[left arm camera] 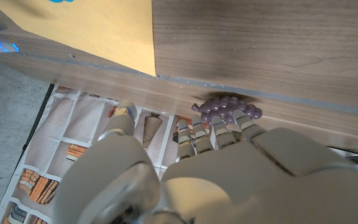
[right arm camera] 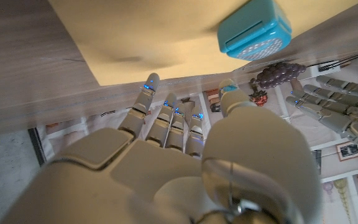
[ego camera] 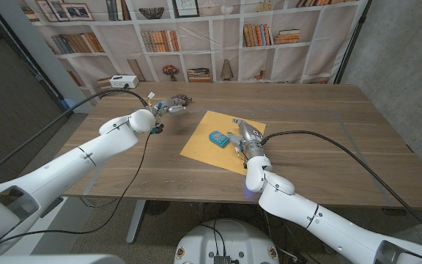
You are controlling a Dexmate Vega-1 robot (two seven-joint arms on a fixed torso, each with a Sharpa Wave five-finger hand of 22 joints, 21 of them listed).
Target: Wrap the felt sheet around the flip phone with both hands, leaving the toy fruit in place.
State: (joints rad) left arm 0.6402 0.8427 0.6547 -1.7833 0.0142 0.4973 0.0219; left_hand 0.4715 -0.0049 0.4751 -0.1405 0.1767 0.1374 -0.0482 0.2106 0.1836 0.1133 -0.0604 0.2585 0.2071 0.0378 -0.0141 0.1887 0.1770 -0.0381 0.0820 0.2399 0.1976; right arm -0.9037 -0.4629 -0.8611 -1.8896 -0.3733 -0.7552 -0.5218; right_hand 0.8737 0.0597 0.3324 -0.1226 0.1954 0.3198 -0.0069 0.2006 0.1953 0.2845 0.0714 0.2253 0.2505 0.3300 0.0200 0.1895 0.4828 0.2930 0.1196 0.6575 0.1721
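A teal flip phone point(ego camera: 217, 138) point(right arm camera: 253, 28) lies closed near the middle of the yellow-orange felt sheet point(ego camera: 205, 150) point(right arm camera: 160, 37) point(left arm camera: 98, 28), which lies spread on the table. My right hand point(ego camera: 245, 136) point(right arm camera: 166, 162) is over the sheet's right part, just right of the phone, fingers point(right arm camera: 146, 93) stretched and apart, holding nothing. A purple toy grape bunch point(ego camera: 184, 97) point(left arm camera: 227, 109) point(right arm camera: 279, 73) sits beyond the sheet's far left corner. My left hand point(ego camera: 168, 108) point(left arm camera: 216, 168) point(right arm camera: 334, 99) reaches toward the grapes with spread fingertips point(left arm camera: 221, 129) right at them; whether they touch is unclear.
A white box point(ego camera: 123, 81) stands at the table's far left edge. Bookshelves printed on a backdrop point(ego camera: 196, 37) rise behind the table. Bare wooden tabletop point(ego camera: 321, 117) stretches to the right of the sheet and toward the front edge.
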